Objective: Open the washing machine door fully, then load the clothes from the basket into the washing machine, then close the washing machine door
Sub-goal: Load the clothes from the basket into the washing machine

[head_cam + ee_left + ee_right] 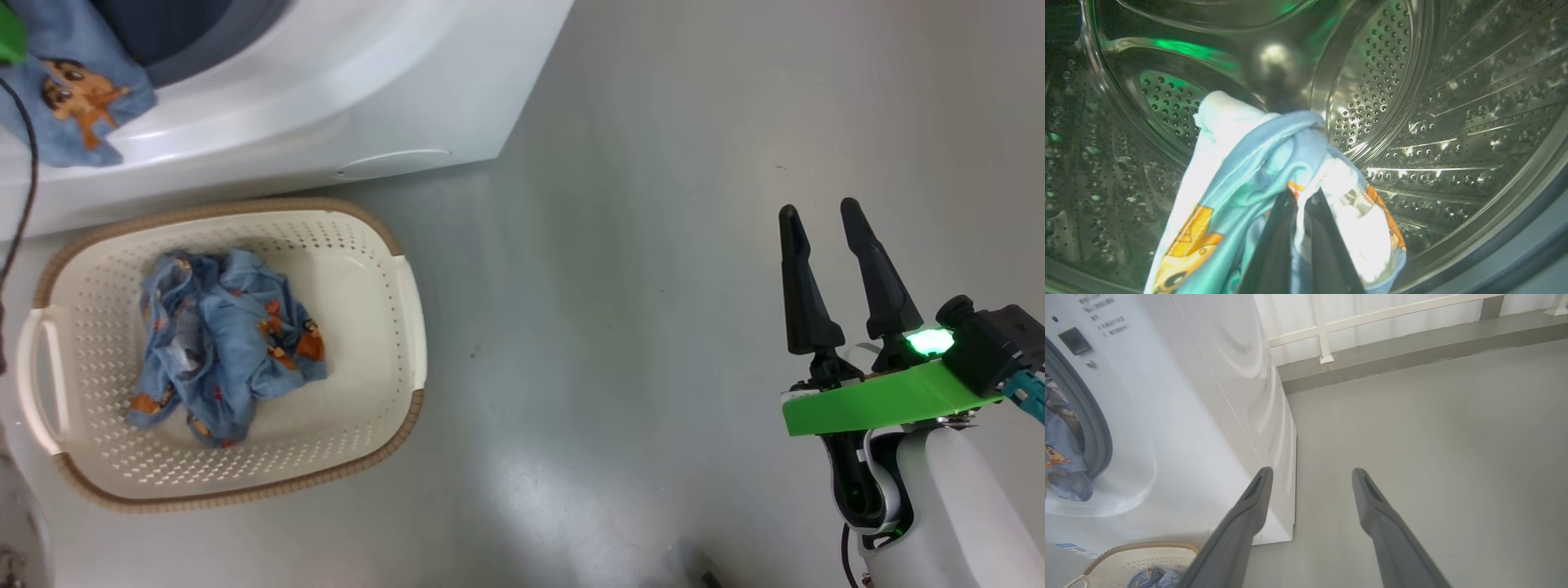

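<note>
So here's where we're at. Our left end effector (1300,195) is reaching inside the big white front-loading washing machine (326,106), its two dark fingers pinched nearly together on a small light-blue garment with orange cartoon prints and white parts (1241,163). The cloth bunches over the fingertips and hangs in front of the perforated steel drum (1433,122); we can't tell if any of it touches the metal.

In the head view, a blue printed flap (73,106) drapes over the white lip of the opening, just beside the grey-blue rubber gasket (212,49). We reckon it's the tail of the same piece, but we can't be sure.

Our right end effector (819,211) is spread wide and holds nothing, over the bare grey floor (612,327), well apart from everything. The cream-white perforated plastic basket with the brown woven-look rim (245,208) sits on the floor just beside the machine's front, with a crumpled heap of blue printed clothes (220,343) in it.

What worries us:
- If we let go this shallow, the flap's weight could pull the garment back out onto the floor.
- Any cloth left over the lip could get pinched in the gasket when the door shuts.
- Fabric wrapped around the fingers could ride back out as the arm withdraws.
- The heap looks tangled, so the next grab may drag extra pieces.
</note>
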You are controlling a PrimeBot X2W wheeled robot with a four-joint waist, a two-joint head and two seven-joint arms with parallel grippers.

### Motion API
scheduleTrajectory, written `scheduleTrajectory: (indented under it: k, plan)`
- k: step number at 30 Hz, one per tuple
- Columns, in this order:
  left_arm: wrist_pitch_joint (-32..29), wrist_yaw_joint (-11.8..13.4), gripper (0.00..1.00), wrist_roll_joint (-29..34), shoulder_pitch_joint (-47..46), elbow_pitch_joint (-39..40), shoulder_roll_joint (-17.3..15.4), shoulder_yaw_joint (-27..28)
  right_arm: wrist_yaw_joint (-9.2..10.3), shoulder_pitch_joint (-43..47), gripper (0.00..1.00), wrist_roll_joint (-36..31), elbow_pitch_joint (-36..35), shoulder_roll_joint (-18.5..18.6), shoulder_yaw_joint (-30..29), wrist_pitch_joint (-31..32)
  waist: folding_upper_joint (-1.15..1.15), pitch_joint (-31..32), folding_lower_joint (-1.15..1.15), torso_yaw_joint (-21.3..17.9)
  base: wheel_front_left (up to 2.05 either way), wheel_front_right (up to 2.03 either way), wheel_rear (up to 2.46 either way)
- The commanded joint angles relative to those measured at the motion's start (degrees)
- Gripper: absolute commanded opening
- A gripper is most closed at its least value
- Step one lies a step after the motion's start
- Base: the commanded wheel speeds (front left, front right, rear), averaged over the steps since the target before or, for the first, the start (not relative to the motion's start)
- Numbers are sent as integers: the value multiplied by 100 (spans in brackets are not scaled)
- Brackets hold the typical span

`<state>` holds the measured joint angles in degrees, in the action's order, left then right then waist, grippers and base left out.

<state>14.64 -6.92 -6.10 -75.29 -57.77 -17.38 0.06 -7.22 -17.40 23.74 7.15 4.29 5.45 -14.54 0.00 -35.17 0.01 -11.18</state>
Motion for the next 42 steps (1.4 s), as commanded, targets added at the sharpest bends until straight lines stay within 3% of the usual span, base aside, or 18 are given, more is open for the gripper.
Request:
scheduleTrajectory:
  k: [1,12,18,19,21,31,42]
  plan:
    - [36,67,0,12,-228,147,-306,89,-26,32,100,32,-127,9,125,-46,0,-52,-1,-74,0,0,0]
    - [36,106,0,78,-143,1712,-355,291,-26,32,100,36,-156,-44,125,-46,0,-129,-1,-169,0,0,0]
    - [36,107,0,119,126,1810,-312,370,-26,-2,100,47,-169,-70,164,-46,0,-169,-1,-180,0,0,0]
    - [36,103,25,104,177,1695,-297,390,-26,-4,100,50,-166,-73,168,-46,0,-169,-1,-181,0,0,0]
    - [36,106,100,149,221,1383,-315,370,-26,1,100,54,-161,-80,177,-46,0,-166,-1,-183,0,0,0]
    - [36,82,100,148,29,637,-334,359,-26,21,100,60,-129,-96,175,-46,0,-117,-1,-172,0,0,0]
    - [36,28,100,18,282,656,-197,400,-26,23,100,49,-107,-79,145,-46,0,51,-1,-91,0,0,0]
